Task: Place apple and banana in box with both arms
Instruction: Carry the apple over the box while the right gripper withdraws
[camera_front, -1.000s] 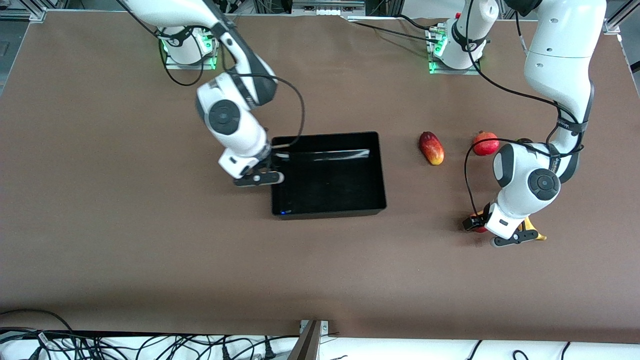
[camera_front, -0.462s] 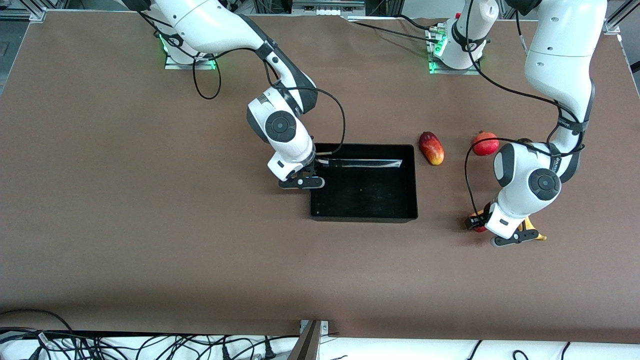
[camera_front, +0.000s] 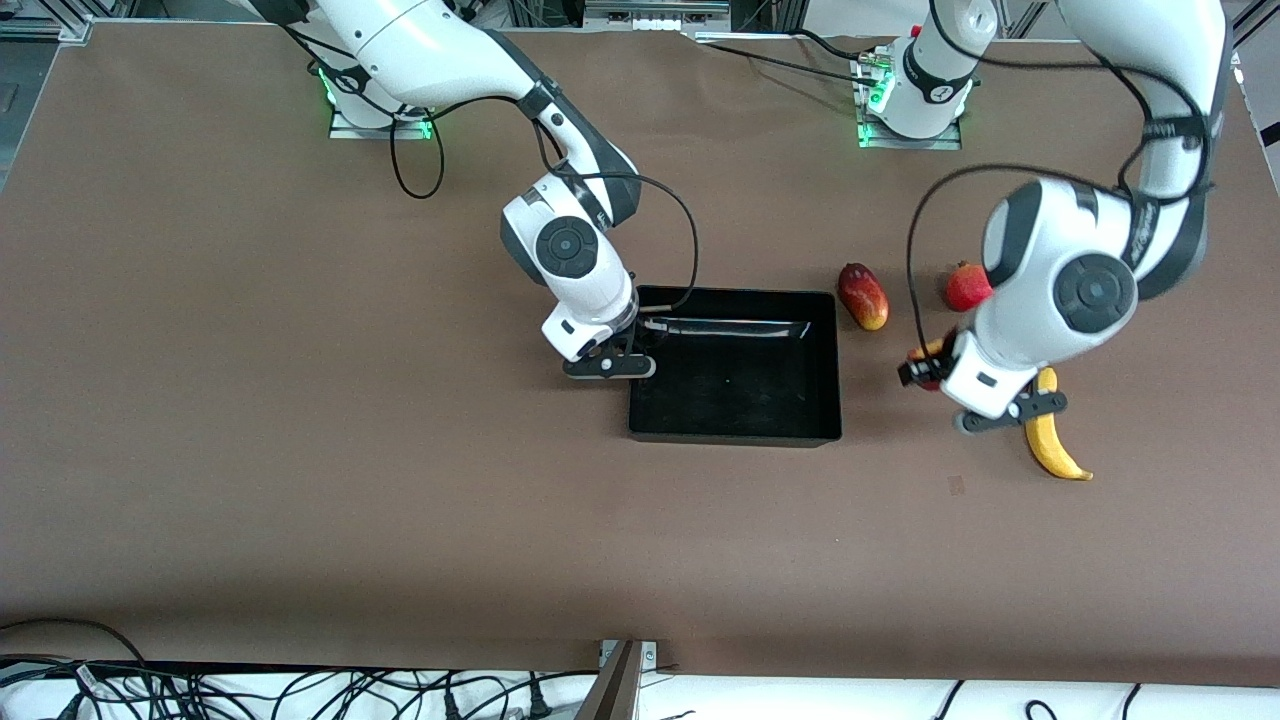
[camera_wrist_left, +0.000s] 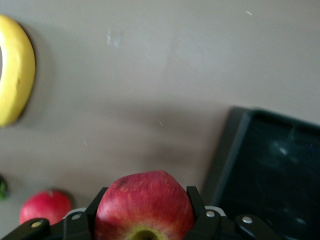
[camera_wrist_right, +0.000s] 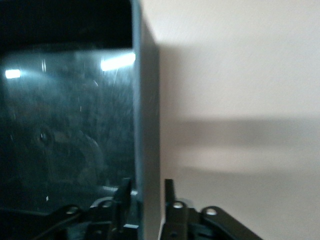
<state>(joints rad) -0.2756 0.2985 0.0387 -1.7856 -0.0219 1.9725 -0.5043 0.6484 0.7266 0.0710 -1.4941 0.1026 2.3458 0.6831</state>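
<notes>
The apple (camera_wrist_left: 144, 205) is pinched in the left gripper (camera_wrist_left: 145, 220), raised over bare table between the box (camera_front: 826, 400) and the banana (camera_front: 1052, 445); the front view hides most of it under the wrist. The banana lies on the table. Only the right wrist view shows the right gripper (camera_wrist_right: 148, 200) straddling the box's wall, fingers (camera_wrist_right: 123, 192) slightly apart.

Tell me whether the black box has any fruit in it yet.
Empty. The box shows only its bare glossy floor in the front view; the apple is held in the left gripper, and the banana lies on the table.
</notes>
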